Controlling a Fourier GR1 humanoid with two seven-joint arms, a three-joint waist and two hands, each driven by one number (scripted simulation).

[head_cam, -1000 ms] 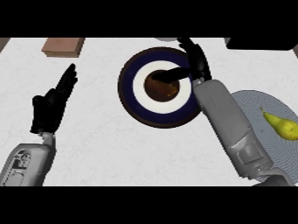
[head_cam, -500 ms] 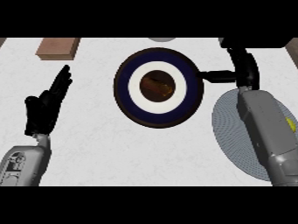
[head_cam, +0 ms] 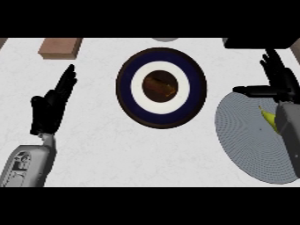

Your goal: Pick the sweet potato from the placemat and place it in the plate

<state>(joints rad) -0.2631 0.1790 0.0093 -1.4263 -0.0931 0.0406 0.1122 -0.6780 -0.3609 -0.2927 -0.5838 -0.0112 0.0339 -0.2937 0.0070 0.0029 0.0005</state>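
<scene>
A brown sweet potato (head_cam: pixel 160 85) lies in the dark brown centre of a round plate (head_cam: pixel 129 94) with a dark blue band and a brown rim. My right hand (head_cam: pixel 279 81) hangs open to the right of the plate, above the far edge of the grey round placemat (head_cam: pixel 250 140), with nothing in it. A yellow pear (head_cam: pixel 267 117) lies on the placemat, partly hidden behind my right forearm. My left hand (head_cam: pixel 51 105) rests open at the left, fingers pointing up.
A brown wooden block (head_cam: pixel 60 47) sits at the far left of the white counter. A dark object (head_cam: pixel 259 42) and a grey round thing (head_cam: pixel 165 39) show at the far edge.
My right hand has left the sweet potato in the plate and drawn back to the right, over the placemat. The left hand has stayed in place.
</scene>
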